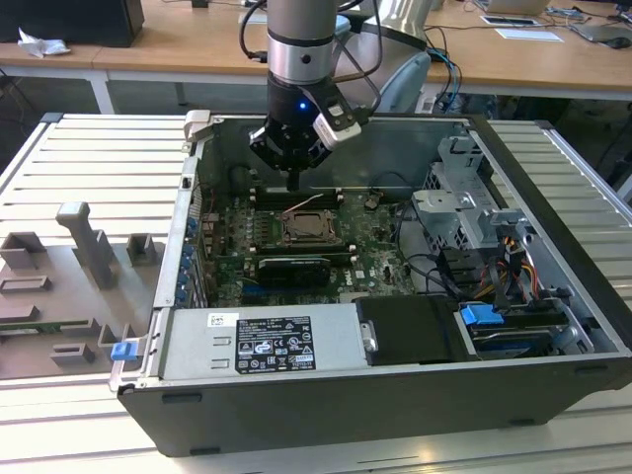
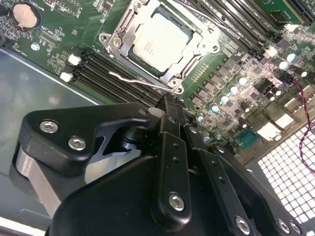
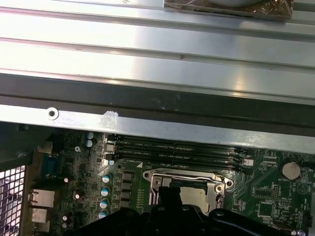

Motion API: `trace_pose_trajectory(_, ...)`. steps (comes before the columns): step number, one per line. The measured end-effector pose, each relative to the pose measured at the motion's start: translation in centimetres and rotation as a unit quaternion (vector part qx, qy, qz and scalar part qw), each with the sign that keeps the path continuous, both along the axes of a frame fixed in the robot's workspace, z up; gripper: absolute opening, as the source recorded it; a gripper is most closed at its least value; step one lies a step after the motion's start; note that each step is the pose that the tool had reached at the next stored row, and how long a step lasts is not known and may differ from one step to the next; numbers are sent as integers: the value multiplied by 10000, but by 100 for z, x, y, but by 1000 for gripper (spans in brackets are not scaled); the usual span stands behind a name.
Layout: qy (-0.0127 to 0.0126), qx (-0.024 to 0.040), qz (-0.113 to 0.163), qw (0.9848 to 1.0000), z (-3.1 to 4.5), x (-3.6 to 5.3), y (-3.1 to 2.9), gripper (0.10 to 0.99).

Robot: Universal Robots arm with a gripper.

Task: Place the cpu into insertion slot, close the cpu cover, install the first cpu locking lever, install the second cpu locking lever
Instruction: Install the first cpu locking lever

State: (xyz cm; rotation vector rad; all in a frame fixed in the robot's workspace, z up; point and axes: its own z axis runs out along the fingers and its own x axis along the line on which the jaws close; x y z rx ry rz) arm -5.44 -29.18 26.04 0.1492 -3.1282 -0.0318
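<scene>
gripper [image 2: 169, 102] clenched, hanging near cpu cover [image 2: 140, 69], which frames the seated cpu [image 2: 160, 39]; in the first wrist view the gripper's dark body hides the cover's lower part.

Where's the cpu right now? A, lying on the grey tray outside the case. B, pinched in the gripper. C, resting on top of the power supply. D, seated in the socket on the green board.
D: in the second wrist view the cpu lies flat on the green circuit board, framed by the cpu cover, and the gripper above it carries nothing.
</scene>
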Motion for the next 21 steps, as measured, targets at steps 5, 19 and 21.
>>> trace_pose_trajectory(5, 0, 0, -1, 10000, -2, 11, 0, 106)
trace_pose_trajectory(19, -3, 225, -170, 9996, -63, 118, -41, 106)
trace_pose_trajectory(21, -5, 225, -214, 9995, -115, 120, -41, 106)
